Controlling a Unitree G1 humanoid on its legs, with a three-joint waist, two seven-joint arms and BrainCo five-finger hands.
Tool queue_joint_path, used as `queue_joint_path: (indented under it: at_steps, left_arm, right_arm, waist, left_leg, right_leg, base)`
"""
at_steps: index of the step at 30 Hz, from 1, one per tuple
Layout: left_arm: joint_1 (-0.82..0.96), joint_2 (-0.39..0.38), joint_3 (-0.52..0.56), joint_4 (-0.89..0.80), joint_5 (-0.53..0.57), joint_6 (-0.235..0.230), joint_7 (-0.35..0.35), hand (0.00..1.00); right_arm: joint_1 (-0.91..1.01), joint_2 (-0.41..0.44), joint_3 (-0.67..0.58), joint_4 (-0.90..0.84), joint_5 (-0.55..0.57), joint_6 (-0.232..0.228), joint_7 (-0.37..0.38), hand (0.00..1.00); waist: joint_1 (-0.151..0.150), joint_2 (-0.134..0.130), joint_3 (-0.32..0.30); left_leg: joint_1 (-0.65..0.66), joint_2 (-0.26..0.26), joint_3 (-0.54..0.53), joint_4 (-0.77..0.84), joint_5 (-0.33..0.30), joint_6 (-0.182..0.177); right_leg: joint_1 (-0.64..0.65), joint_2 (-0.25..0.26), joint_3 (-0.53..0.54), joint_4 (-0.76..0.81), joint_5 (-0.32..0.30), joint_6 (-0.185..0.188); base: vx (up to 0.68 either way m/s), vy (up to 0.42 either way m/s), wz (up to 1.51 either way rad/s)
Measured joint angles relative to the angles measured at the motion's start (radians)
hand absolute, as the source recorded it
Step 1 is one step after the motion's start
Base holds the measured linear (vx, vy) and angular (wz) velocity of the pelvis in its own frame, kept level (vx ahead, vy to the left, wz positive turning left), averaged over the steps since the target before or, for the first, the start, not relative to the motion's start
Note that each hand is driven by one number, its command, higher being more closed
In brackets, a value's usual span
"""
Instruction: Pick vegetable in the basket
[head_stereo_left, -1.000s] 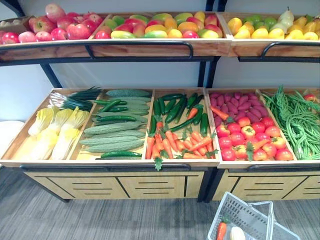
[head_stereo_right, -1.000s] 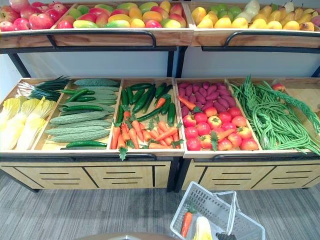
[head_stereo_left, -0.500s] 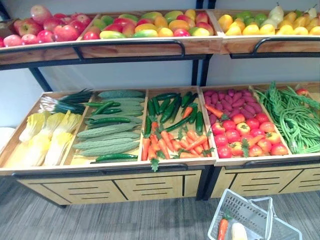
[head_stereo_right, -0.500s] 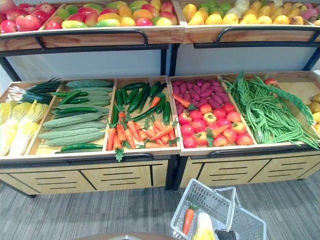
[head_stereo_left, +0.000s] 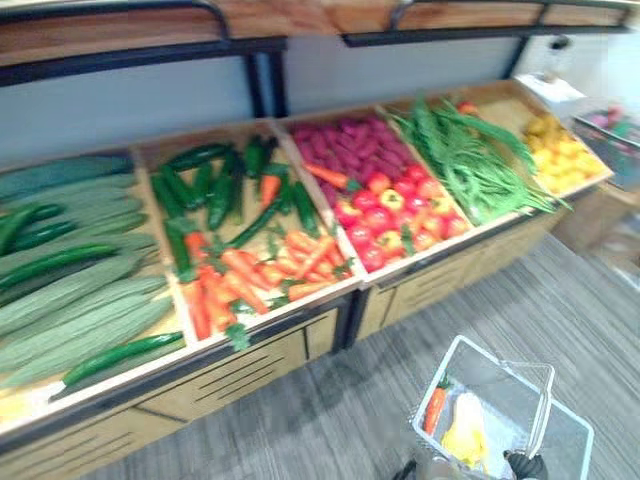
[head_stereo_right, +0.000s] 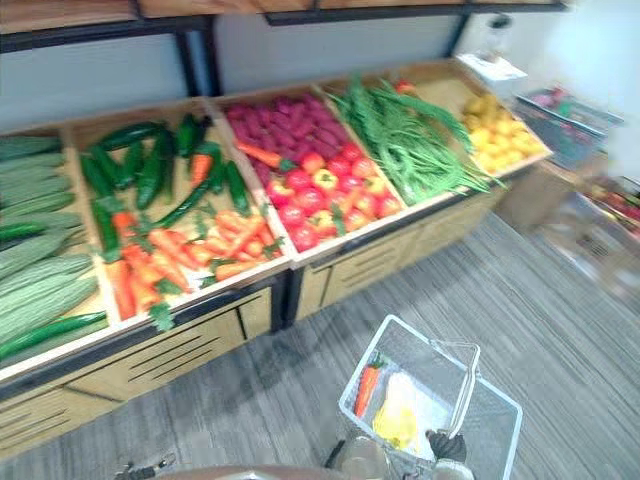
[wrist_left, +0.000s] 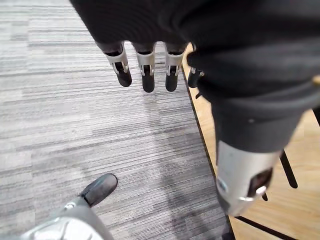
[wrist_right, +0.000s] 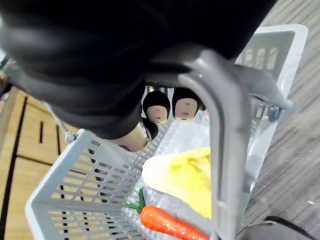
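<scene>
A grey wire basket (head_stereo_left: 470, 362) hangs low above the floor in front of the produce stand. Inside it lie an orange carrot (head_stereo_left: 433, 408) and a pale yellow cabbage (head_stereo_left: 465, 436); the right wrist view has the same carrot (wrist_right: 170, 225) and cabbage (wrist_right: 185, 180). My right hand (wrist_right: 157, 107) is curled round the basket's handle (wrist_right: 220, 150), and its dark fingertips (head_stereo_right: 447, 445) peek up at the basket's near rim. My left hand (wrist_left: 145, 65) hangs over the grey floor with straight fingers, holding nothing.
The wooden stand holds bins of long green gourds (head_stereo_left: 70, 290), carrots with green cucumbers (head_stereo_left: 250, 260), tomatoes and purple vegetables (head_stereo_left: 385, 205), green beans (head_stereo_left: 465, 160) and yellow produce (head_stereo_left: 560, 155). Boxes of produce stand at the far right. Grey plank floor (head_stereo_right: 560, 330) lies around the basket.
The whole picture has swung right and closer, so the camera moved: the upper fruit shelf and left bins slid out. The basket stays at the lower right with the same contents.
</scene>
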Motion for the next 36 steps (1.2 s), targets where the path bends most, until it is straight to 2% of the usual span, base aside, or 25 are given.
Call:
queue_joint_path:
  at_steps: [2, 3, 4, 5, 6, 7, 8, 11, 13, 14, 16, 17, 18, 19, 20, 21, 22, 23, 24, 25, 27, 28, 31, 33, 36]
  left_arm:
    - [0.000, -0.002, 0.008, 0.005, -0.007, 0.000, -0.001, 0.00]
    - [0.002, -0.003, 0.015, 0.006, -0.008, 0.000, -0.001, 0.00]
    - [-0.002, -0.005, 0.039, 0.016, -0.008, -0.001, -0.003, 0.00]
    - [-0.010, -0.013, 0.037, 0.018, -0.008, -0.003, -0.006, 0.00]
    - [-0.040, -0.044, 0.033, 0.024, -0.008, -0.007, -0.006, 0.00]
    - [-0.048, -0.060, 0.024, 0.025, -0.010, -0.018, -0.005, 0.00]
    - [-0.061, -0.055, 0.026, 0.034, -0.010, -0.020, -0.004, 0.00]
    - [-0.081, -0.040, 0.022, 0.043, -0.011, -0.013, -0.002, 0.00]
    - [-0.093, -0.041, -0.005, 0.043, -0.011, -0.011, -0.002, 0.00]
    - [-0.104, -0.041, -0.010, 0.041, -0.010, -0.011, -0.002, 0.00]
    - [-0.102, -0.043, -0.013, 0.039, -0.009, -0.008, -0.003, 0.00]
    - [-0.101, -0.043, -0.013, 0.035, -0.009, -0.002, -0.003, 0.00]
    - [-0.100, -0.047, -0.011, 0.029, -0.008, -0.001, -0.003, 0.00]
    - [-0.097, -0.053, -0.016, 0.031, 0.001, -0.005, -0.004, 0.00]
    - [-0.094, -0.057, -0.019, 0.033, 0.002, -0.005, -0.004, 0.00]
    - [-0.074, -0.062, -0.023, 0.033, 0.002, -0.005, -0.004, 0.00]
    - [-0.053, -0.066, -0.026, 0.033, 0.001, -0.005, -0.004, 0.00]
    - [-0.043, -0.066, -0.033, 0.033, 0.001, -0.004, -0.004, 0.00]
    - [-0.029, -0.068, -0.047, 0.033, 0.000, -0.003, -0.004, 0.00]
    - [-0.023, -0.068, -0.053, 0.032, -0.002, -0.001, -0.004, 0.00]
    - [-0.021, -0.050, -0.064, 0.030, -0.004, -0.002, -0.002, 0.00]
    - [-0.021, -0.041, -0.072, 0.030, -0.004, -0.003, -0.002, 0.00]
    - [-0.021, -0.041, -0.094, 0.032, -0.003, -0.017, 0.000, 0.00]
    - [-0.021, -0.045, -0.116, 0.036, 0.003, -0.027, 0.000, 0.00]
    - [-0.016, -0.040, -0.127, 0.053, 0.055, -0.039, -0.005, 0.00]
  right_arm:
    - [-0.023, 0.008, 0.031, 0.047, -0.005, -0.017, 0.007, 1.00]
    - [-0.023, 0.012, 0.037, 0.048, -0.004, -0.020, 0.009, 1.00]
    - [-0.029, 0.016, 0.038, 0.048, -0.005, -0.021, 0.015, 1.00]
    - [-0.028, 0.018, 0.043, 0.048, -0.005, -0.021, 0.015, 1.00]
    - [-0.029, -0.006, 0.040, 0.048, -0.005, -0.020, 0.010, 1.00]
    - [-0.023, -0.029, 0.045, 0.049, -0.005, -0.016, 0.009, 1.00]
    - [-0.023, -0.020, 0.049, 0.049, -0.005, -0.012, 0.009, 1.00]
    - [-0.004, 0.025, 0.060, 0.035, -0.005, -0.013, 0.006, 1.00]
    - [0.019, 0.028, 0.059, 0.028, -0.004, -0.014, 0.002, 1.00]
    - [0.036, 0.026, 0.059, 0.009, -0.004, -0.013, 0.001, 1.00]
    - [0.048, 0.022, 0.068, -0.011, -0.004, -0.014, 0.000, 1.00]
    - [0.050, 0.015, 0.082, -0.015, -0.003, -0.015, -0.001, 1.00]
    - [0.054, 0.009, 0.085, -0.027, -0.002, -0.015, -0.005, 1.00]
    - [0.051, 0.002, 0.089, -0.037, -0.001, -0.016, -0.007, 1.00]
    - [0.042, -0.007, 0.088, -0.036, -0.002, -0.016, -0.007, 1.00]
    - [0.032, -0.018, 0.088, -0.035, -0.003, -0.019, -0.004, 1.00]
    - [0.028, -0.025, 0.089, -0.035, -0.005, -0.024, -0.001, 1.00]
    - [0.027, -0.027, 0.091, -0.035, -0.005, -0.023, 0.000, 1.00]
    - [0.033, -0.029, 0.097, -0.032, -0.005, -0.023, 0.001, 1.00]
    - [0.043, -0.028, 0.101, -0.026, -0.005, -0.022, 0.002, 1.00]
    - [0.053, -0.028, 0.127, -0.013, -0.002, -0.024, 0.003, 1.00]
    - [0.053, -0.028, 0.128, -0.001, -0.002, -0.027, 0.003, 1.00]
    - [0.056, -0.032, 0.123, 0.009, 0.002, -0.027, -0.005, 1.00]
    - [0.056, -0.032, 0.119, 0.028, 0.007, -0.027, -0.028, 1.00]
    - [0.055, -0.029, 0.119, 0.041, 0.025, -0.034, -0.045, 1.00]
  waist:
    - [0.002, -0.008, -0.003]
    - [0.003, -0.019, -0.007]
    - [0.015, -0.024, 0.006]
    - [0.014, -0.028, 0.006]
    - [0.012, -0.011, 0.002]
    - [0.008, 0.016, 0.003]
    - [0.007, 0.017, 0.000]
    - [-0.008, -0.011, 0.005]
    - [-0.012, -0.017, 0.003]
    - [-0.015, -0.016, 0.003]
    - [-0.032, -0.016, 0.003]
    - [-0.034, -0.009, 0.006]
    - [-0.030, -0.004, 0.006]
    - [-0.023, -0.005, 0.007]
    - [-0.022, 0.005, 0.007]
    - [-0.021, 0.021, 0.005]
    - [-0.019, 0.031, 0.001]
    - [-0.016, 0.037, 0.002]
    - [-0.007, 0.050, -0.002]
    - [-0.004, 0.051, -0.015]
    - [-0.004, 0.016, -0.025]
    - [-0.006, 0.007, -0.029]
    - [-0.007, 0.016, -0.030]
    - [-0.006, 0.035, -0.042]
    - [-0.006, 0.028, -0.047]
  left_leg:
    - [0.004, 0.035, 0.084, 0.101, -0.021, 0.024]
    - [0.005, 0.053, 0.102, 0.151, -0.037, 0.028]
    - [-0.012, 0.123, 0.136, 0.326, -0.085, 0.038]
    - [-0.029, 0.102, 0.111, 0.313, -0.112, -0.004]
    - [-0.067, 0.028, 0.053, 0.136, -0.078, -0.006]
    - [-0.068, 0.042, 0.104, 0.100, -0.012, -0.012]
    - [-0.067, 0.041, 0.124, 0.116, -0.013, -0.012]
    - [-0.045, 0.067, 0.190, 0.151, -0.015, -0.016]
    - [-0.037, 0.099, 0.209, 0.191, -0.015, -0.016]
    - [-0.038, 0.133, 0.211, 0.241, -0.015, -0.016]
    - [-0.042, 0.185, 0.186, 0.336, -0.014, -0.013]
    - [-0.047, 0.211, 0.135, 0.395, -0.009, -0.017]
    - [-0.088, 0.236, 0.015, 0.487, 0.011, -0.006]
    - [-0.123, 0.182, -0.160, 0.442, -0.013, -0.044]
    - [-0.129, 0.144, -0.249, 0.396, -0.024, -0.056]
    - [-0.129, 0.073, -0.404, 0.296, -0.026, -0.058]
    - [-0.120, 0.023, -0.519, 0.204, -0.016, -0.064]
    - [-0.110, 0.007, -0.574, 0.163, 0.003, -0.073]
    - [-0.108, 0.000, -0.641, 0.135, 0.028, -0.102]
    - [-0.100, -0.013, -0.708, 0.129, 0.016, -0.119]
    - [-0.112, -0.046, -0.770, 0.131, 0.014, -0.116]
    - [-0.116, -0.059, -0.784, 0.131, 0.005, -0.102]
    - [-0.113, -0.063, -0.783, 0.130, -0.039, -0.097]
    - [-0.110, -0.049, -0.785, 0.126, -0.100, -0.088]
    - [-0.093, -0.053, -0.773, 0.123, -0.122, -0.086]
  right_leg:
    - [0.059, -0.021, -0.020, -0.049, 0.022, 0.015]
    - [0.086, -0.018, -0.017, -0.110, 0.061, 0.017]
    - [0.135, 0.035, -0.002, -0.254, 0.062, 0.023]
    - [0.141, 0.039, 0.019, -0.302, 0.061, 0.024]
    - [0.147, 0.054, 0.040, -0.396, 0.060, 0.027]
    - [0.146, 0.086, 0.041, -0.450, 0.047, 0.065]
    - [0.152, 0.087, 0.043, -0.474, 0.039, 0.077]
    - [0.154, 0.114, 0.074, -0.538, 0.040, 0.082]
    - [0.156, 0.132, 0.097, -0.551, 0.040, 0.082]
    - [0.155, 0.143, 0.106, -0.552, 0.040, 0.082]
    - [0.155, 0.155, 0.138, -0.553, 0.032, 0.070]
    - [0.152, 0.161, 0.165, -0.553, 0.029, 0.066]
    - [0.148, 0.159, 0.219, -0.551, 0.025, 0.059]
    - [0.128, 0.141, 0.275, -0.543, 0.026, 0.059]
    - [0.114, 0.131, 0.309, -0.533, 0.026, 0.060]
    - [0.090, 0.123, 0.372, -0.523, 0.030, 0.066]
    - [0.068, 0.125, 0.434, -0.514, 0.034, 0.072]
    - [0.060, 0.132, 0.465, -0.518, 0.036, 0.077]
    - [0.041, 0.157, 0.517, -0.533, 0.041, 0.083]
    - [0.038, 0.165, 0.549, -0.570, 0.063, 0.100]
    - [0.032, 0.147, 0.589, -0.626, 0.105, 0.113]
    - [0.031, 0.139, 0.602, -0.657, 0.126, 0.120]
    - [0.021, 0.136, 0.623, -0.665, 0.153, 0.130]
    - [0.013, 0.155, 0.635, -0.667, 0.173, 0.141]
    - [0.013, 0.155, 0.655, -0.666, 0.180, 0.147]
  base:
    - [0.09, -0.136, -1.86]
    - [0.15, -0.296, -2.01]
    - [0.13, -0.298, -1.49]
    - [-0.04, -0.292, -1.51]
    - [-0.31, -0.106, -1.27]
    - [-0.33, -0.091, -1.15]
    - [-0.23, -0.089, -1.05]
    - [-0.05, -0.086, -0.70]
    - [-0.01, -0.141, -0.54]
    - [-0.01, -0.173, -0.45]
    - [-0.03, -0.131, -0.47]
    - [-0.07, -0.104, -0.78]
    - [-0.10, -0.092, -1.11]
    - [-0.08, -0.030, -1.17]
    - [-0.08, 0.042, -1.34]
    - [-0.08, 0.102, -1.48]
    - [-0.08, 0.117, -1.49]
    - [-0.10, 0.138, -1.42]
    - [-0.05, 0.134, -1.21]
    - [-0.03, 0.123, -1.04]
    - [0.00, 0.093, -0.65]
    - [-0.04, 0.105, -0.49]
    - [-0.06, 0.101, -0.25]
    - [-0.05, 0.088, -0.18]
    - [-0.04, 0.044, -0.20]
